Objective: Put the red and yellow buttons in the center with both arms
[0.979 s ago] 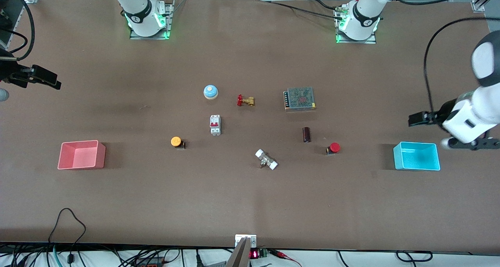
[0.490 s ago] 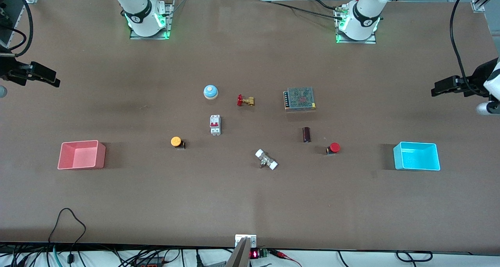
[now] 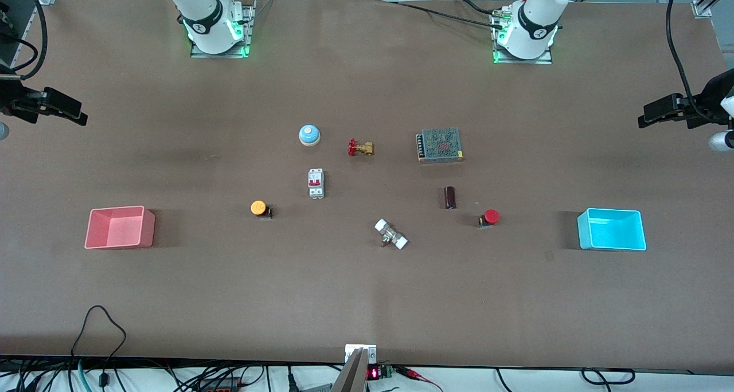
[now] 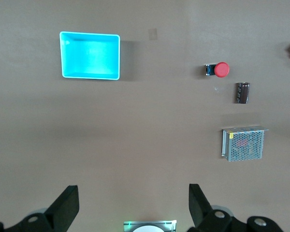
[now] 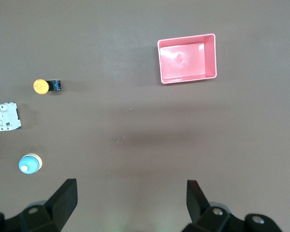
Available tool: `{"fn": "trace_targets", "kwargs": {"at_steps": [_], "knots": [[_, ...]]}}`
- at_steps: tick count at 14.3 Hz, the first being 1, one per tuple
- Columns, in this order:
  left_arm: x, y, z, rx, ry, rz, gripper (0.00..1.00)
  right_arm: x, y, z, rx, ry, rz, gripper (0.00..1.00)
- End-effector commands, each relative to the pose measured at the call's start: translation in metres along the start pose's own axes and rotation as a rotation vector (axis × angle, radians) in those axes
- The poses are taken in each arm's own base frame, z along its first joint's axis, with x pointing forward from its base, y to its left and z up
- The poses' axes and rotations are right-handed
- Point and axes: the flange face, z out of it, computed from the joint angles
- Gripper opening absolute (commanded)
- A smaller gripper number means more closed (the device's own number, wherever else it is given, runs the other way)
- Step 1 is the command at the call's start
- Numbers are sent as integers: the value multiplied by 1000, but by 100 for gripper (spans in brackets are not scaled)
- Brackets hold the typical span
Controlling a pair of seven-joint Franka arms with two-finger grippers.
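Since the earlier frames the left tool (image 3: 648,117) has lifted away from the cyan bin (image 3: 611,229) to hover at the bench's edge on the left arm's end, while the right tool (image 3: 77,116) has barely shifted at the other end edge. Both tools hang high with fingers spread wide and nothing between them, as each wrist view shows.

Neither button has been touched. The red button (image 3: 490,217) lies on its side near the dark cylinder (image 3: 450,198), toward the cyan bin. The yellow button (image 3: 260,208) lies near the breaker (image 3: 316,183), toward the pink bin (image 3: 119,227).

Likely risks: each button is small and tipped over, so a slightly off descent could roll it away, and 2 arms converging on the bench's (image 3: 367,300) middle could collide, or knock the white fitting (image 3: 391,234) lying there.
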Motion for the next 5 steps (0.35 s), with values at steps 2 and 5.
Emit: {"fn": "trace_targets", "kwargs": {"at_steps": [2,5], "knots": [[-19,9,-12,-13,-2,-16,100,-10,3,-2,-6,-4,-23,100],[-32,11,-25,-14,13,-30,100,-11,6,-2,-4,-7,-25,100]]}}
